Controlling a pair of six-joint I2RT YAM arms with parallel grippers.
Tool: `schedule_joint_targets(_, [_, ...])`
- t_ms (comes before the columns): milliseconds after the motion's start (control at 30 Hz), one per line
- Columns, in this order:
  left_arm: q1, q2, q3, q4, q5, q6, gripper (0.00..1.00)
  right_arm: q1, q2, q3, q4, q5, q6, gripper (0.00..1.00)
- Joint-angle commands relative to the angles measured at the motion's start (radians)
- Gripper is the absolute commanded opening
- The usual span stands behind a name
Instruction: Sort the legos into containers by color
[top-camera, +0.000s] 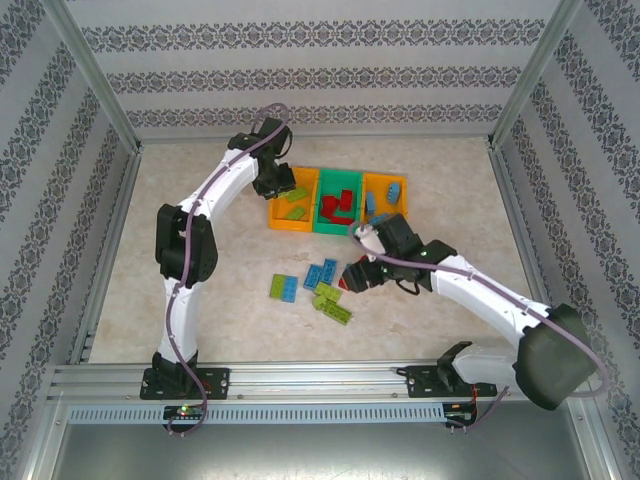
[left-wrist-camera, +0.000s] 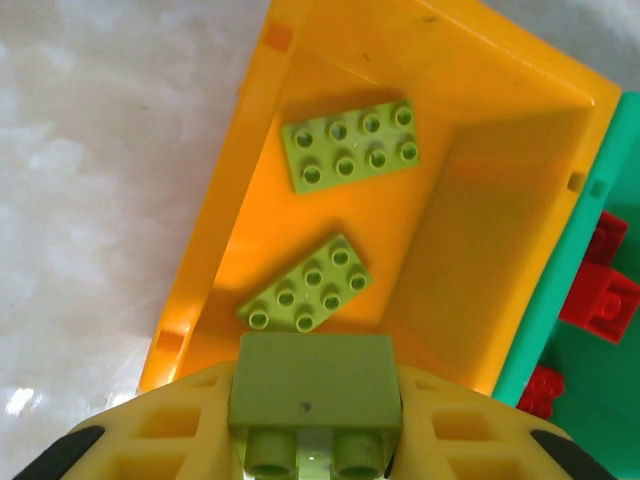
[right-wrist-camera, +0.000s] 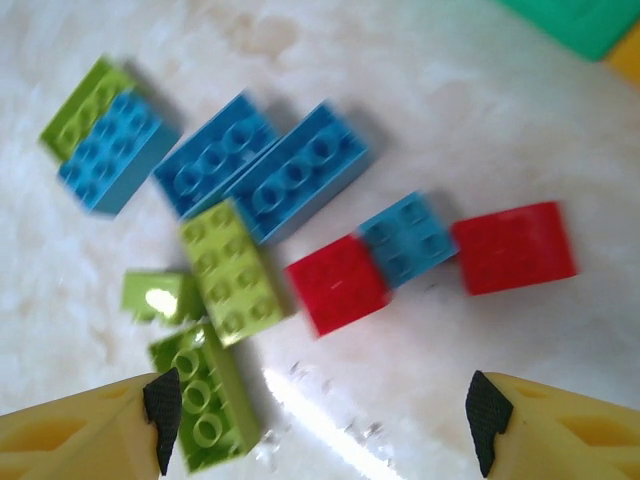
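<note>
Loose legos (right-wrist-camera: 290, 185) lie on the table (right-wrist-camera: 520, 110) beneath the right gripper (right-wrist-camera: 320, 410), fingers apart. The left gripper (left-wrist-camera: 315, 445) clamps a lime brick (left-wrist-camera: 315, 385) over the left orange bin (left-wrist-camera: 500, 250) holding two lime bricks (left-wrist-camera: 350, 145)

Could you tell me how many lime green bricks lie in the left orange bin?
2: one lime brick near the orange bin's far wall, another nearer the left gripper, which holds a third; more may be hidden beneath it.

Top view looks down from behind — wrist views sit close over its orange bin (left-wrist-camera: 232, 190) and loose bricks (right-wrist-camera: 300, 185).
</note>
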Motion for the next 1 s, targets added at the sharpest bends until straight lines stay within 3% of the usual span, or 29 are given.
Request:
schedule_joint_targets(0, [0.002,0.034,0.036,-0.003,0.046,0.037,0.34,0.073,-0.030,-0.033,-0.075,0.055,-0.018,0.78])
schedule_joint_targets(167, [0.007,0.063,0.047,0.004,0.037,0.038,0.41,0.160,0.025,-0.009,-0.081,0.089,0.001,0.77])
schedule_joint_targets(300, [0.006,0.052,0.046,0.028,0.041,0.026,0.65,0.198,0.095,0.000,-0.082,0.065,0.022,0.76])
schedule_joint_targets(500, [0.006,-0.012,0.010,0.064,0.048,0.005,0.84,0.247,0.161,0.041,-0.097,0.048,0.007,0.76])
schedule_joint_targets(600, [0.006,-0.080,-0.049,0.109,0.048,0.004,0.99,0.265,0.190,0.049,-0.106,0.053,-0.009,0.76])
schedule_joint_targets(967, [0.015,-0.267,-0.277,0.233,0.014,-0.015,1.00,0.293,0.365,0.144,-0.169,0.043,-0.043,0.75])
